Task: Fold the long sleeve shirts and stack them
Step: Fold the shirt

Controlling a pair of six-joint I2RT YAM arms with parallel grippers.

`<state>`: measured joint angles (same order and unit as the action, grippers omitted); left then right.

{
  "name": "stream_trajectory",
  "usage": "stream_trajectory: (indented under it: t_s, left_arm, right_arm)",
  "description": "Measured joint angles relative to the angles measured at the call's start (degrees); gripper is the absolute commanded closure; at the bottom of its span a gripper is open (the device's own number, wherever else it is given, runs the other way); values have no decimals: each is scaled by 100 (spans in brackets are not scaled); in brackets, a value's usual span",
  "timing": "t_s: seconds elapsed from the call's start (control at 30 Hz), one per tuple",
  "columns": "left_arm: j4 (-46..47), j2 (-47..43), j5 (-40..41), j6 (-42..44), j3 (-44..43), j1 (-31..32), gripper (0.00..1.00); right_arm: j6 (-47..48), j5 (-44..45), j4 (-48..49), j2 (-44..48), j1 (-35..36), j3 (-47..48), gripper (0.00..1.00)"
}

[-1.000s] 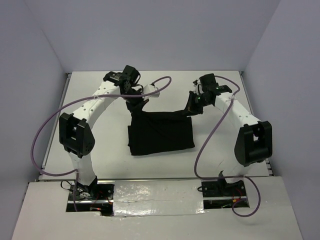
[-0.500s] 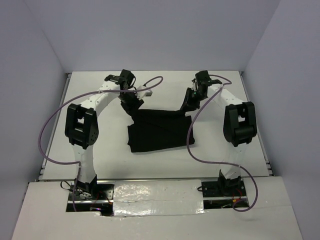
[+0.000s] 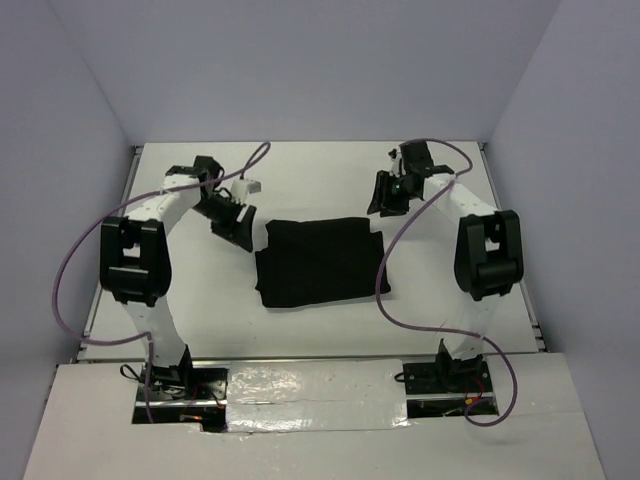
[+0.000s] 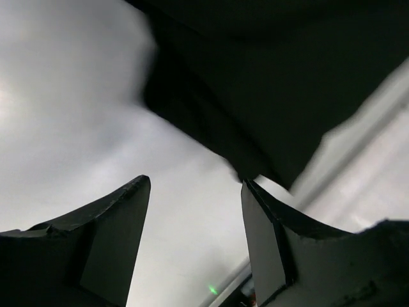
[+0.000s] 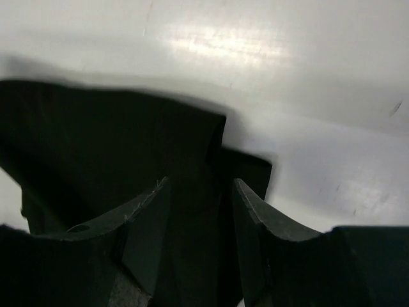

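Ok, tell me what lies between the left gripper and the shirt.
Nothing but a narrow strip of bare table between left gripper and shirt, seen in the top view.

The shirt (image 3: 320,260) is laid flat near the middle of the table (image 3: 200,310). The left gripper (image 3: 235,228) is placed just beside its far left corner; the right gripper (image 3: 385,195) is set behind its far right corner, seemingly apart from it.

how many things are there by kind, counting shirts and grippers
black shirt: 1, folded flat
grippers: 2, the left gripper and the right gripper, both open and holding nothing
total: 3
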<state>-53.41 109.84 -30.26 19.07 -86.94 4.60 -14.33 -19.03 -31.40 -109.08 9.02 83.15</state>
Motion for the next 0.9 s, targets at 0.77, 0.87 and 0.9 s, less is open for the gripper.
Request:
stream_trajectory:
  t_s: [0.77, 0.87, 0.9]
  left_arm:
    - [1102, -514, -1082, -481, 2406, 1386, 100]
    - [999, -396, -1091, -260, 2337, 1432, 100]
    - [929, -391, -1045, -188, 2319, 1416, 100]
  right_arm:
    - [264, -435, 693, -557, 297, -422, 100]
    - [151, -431, 719, -562, 267, -291, 100]
    - [111, -431, 728, -562, 256, -240, 100]
